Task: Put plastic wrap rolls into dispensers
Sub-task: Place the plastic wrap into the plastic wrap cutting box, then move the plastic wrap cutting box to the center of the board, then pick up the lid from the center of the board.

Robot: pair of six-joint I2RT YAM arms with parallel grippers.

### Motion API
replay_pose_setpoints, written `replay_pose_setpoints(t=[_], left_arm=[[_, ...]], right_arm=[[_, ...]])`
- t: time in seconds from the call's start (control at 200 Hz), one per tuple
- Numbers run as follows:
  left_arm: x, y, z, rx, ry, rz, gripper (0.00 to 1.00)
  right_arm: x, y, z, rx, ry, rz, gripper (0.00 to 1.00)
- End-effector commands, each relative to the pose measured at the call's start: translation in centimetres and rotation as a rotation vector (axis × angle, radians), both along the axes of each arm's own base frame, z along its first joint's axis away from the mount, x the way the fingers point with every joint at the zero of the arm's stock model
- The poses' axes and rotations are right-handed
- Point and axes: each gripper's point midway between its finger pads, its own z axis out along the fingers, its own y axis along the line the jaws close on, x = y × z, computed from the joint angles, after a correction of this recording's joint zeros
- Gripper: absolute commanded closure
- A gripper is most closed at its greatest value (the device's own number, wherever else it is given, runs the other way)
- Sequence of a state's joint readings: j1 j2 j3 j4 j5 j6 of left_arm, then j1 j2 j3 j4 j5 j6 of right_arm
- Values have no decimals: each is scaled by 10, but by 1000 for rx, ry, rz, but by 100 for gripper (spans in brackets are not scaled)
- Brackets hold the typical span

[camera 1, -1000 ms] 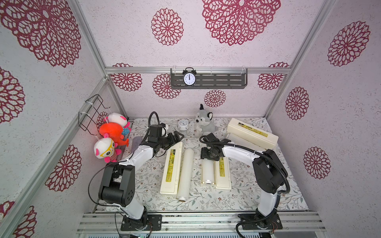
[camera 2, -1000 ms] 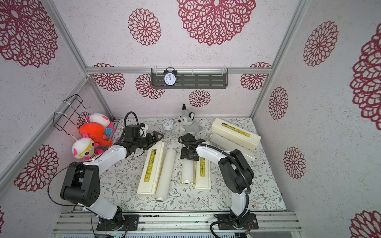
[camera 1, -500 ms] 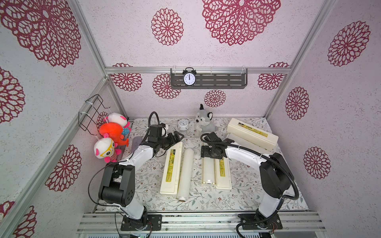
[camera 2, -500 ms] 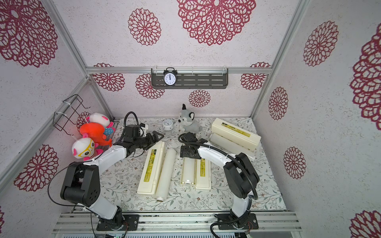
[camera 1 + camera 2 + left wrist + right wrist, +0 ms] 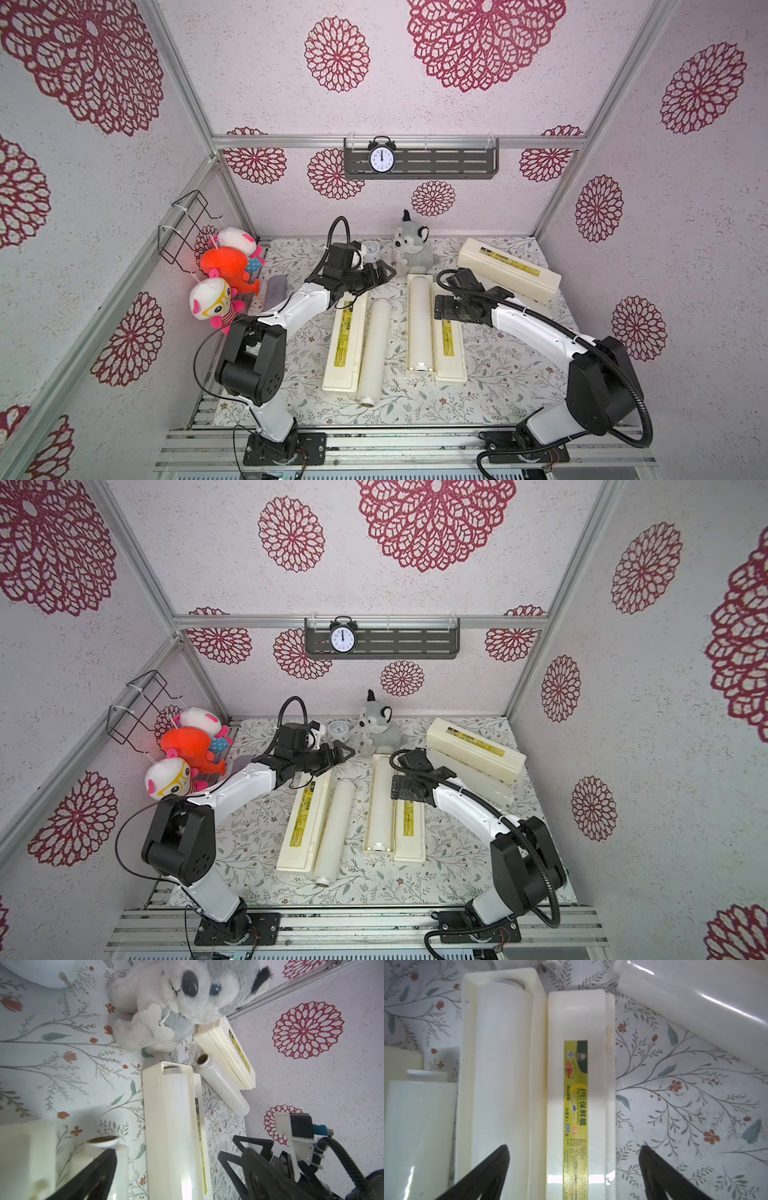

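Both top views show three cream dispensers. The left one [image 5: 344,336] is closed, with a plastic wrap roll [image 5: 374,349] lying against it. The middle dispenser [image 5: 449,349] lies open, its labelled lid [image 5: 579,1084] flat and a roll [image 5: 419,324] [image 5: 502,1064] in its tray. The third dispenser [image 5: 509,268] is closed at the back right, with a roll [image 5: 469,781] [image 5: 222,1084] beside it. My right gripper [image 5: 442,307] [image 5: 574,1147] hovers open over the lid and tray edge, holding nothing. My left gripper [image 5: 376,276] [image 5: 168,1149] is open and empty, high beyond the left dispenser's far end.
A grey plush husky [image 5: 411,249] and a small white clock [image 5: 371,250] stand at the back centre. A grey fuzzy pouch [image 5: 276,286] lies at the left. Plush toys [image 5: 226,270] hang on the left wall under a wire basket [image 5: 187,228].
My right gripper has opened wider and shifted right, from over the roll in the tray to over the lid. The roll stays in the tray. The left arm has moved right.
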State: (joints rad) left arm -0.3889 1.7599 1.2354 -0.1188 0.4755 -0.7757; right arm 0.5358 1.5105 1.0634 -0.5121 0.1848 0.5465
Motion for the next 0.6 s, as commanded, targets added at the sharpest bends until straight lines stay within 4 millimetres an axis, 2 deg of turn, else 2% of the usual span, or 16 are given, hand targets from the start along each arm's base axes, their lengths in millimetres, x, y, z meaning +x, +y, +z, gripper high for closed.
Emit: replay_pose_setpoints(t=[0.0, 0.27, 0.505, 0.585, 0.595], left_arm=[[1, -13, -16, 32, 45, -5, 4], [-2, -36, -43, 72, 112, -21, 14], [-6, -41, -67, 118, 165, -11, 25], [-7, -44, -67, 113, 166, -10, 26], [-7, -45, -80, 123, 189, -11, 26]], right_arm=[[2, -4, -7, 10, -16, 20, 2], [15, -1, -34, 86, 17, 51, 2], [29, 7, -52, 109, 55, 90, 2], [31, 4, -60, 86, 69, 79, 2], [31, 4, -62, 83, 71, 78, 2]])
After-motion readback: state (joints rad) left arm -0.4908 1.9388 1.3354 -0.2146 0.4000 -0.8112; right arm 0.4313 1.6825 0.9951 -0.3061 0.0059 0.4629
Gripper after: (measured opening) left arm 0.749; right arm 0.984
